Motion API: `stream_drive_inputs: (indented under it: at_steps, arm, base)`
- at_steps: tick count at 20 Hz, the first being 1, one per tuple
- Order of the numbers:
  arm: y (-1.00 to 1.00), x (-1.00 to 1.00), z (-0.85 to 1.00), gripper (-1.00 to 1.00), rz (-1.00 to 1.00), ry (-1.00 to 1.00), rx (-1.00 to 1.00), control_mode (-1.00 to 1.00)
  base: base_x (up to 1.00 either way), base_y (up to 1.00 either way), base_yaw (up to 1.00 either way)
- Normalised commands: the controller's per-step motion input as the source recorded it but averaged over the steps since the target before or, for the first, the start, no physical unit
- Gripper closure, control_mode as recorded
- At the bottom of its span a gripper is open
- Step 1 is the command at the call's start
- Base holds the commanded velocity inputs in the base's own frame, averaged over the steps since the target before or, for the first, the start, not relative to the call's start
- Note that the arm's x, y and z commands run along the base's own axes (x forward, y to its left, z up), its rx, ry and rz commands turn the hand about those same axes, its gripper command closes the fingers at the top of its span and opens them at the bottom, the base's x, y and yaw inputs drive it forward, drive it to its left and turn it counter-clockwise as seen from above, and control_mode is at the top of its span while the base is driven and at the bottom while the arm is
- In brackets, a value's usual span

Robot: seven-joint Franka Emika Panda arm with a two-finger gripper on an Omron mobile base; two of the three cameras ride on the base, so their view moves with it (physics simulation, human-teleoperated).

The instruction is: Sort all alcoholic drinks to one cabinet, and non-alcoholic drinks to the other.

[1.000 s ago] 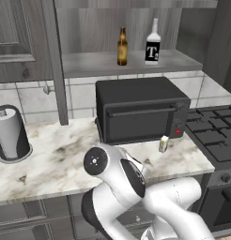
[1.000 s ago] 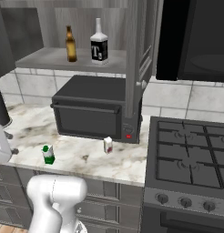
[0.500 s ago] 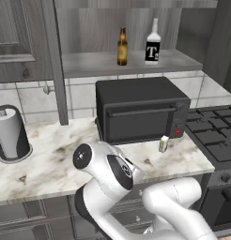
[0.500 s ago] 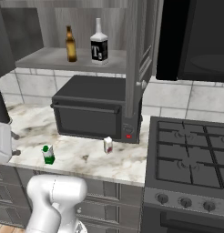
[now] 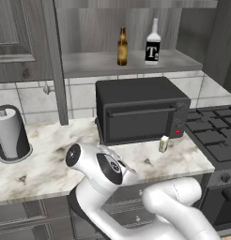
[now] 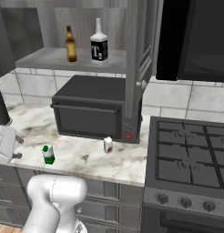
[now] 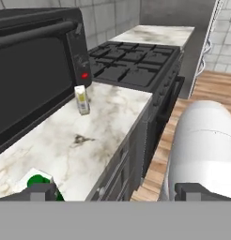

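Nearby, the spread-open tool (image 7: 110, 192) faces a small carton (image 7: 81, 99) beside the toaster oven (image 7: 35, 65).

**Arm folded low, pincer wide**

Bent sharply at the elbow in front of the worktop edge, white links doubled back toward the base. Pincer (image 7: 115, 191) spread to full width, nothing between the two dark fingertips (image 7: 41, 190), pointing along the worktop front.
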Motion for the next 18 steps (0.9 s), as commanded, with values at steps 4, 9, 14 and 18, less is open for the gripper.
stream_drive_inputs:
  at_steps: [4, 9, 14, 18]
  arm:
    - [0.0, 0.05, -0.26, -1.0, -0.04, 0.01, -0.03, -1.0]
    - [0.0, 0.08, -0.11, -1.0, -0.01, 0.0, -0.03, -1.0]
    - [0.0, 0.11, 0.0, -1.0, 0.0, 0.01, -0.06, -1.0]
    - [0.0, 0.19, -0.01, -1.0, -0.03, 0.05, -0.08, -1.0]
  base:
    - [0.0, 0.0, 0.0]
    - [0.0, 0.0, 0.0]
    - [0.0, 0.0, 0.0]
    - [0.0, 0.0, 0.0]
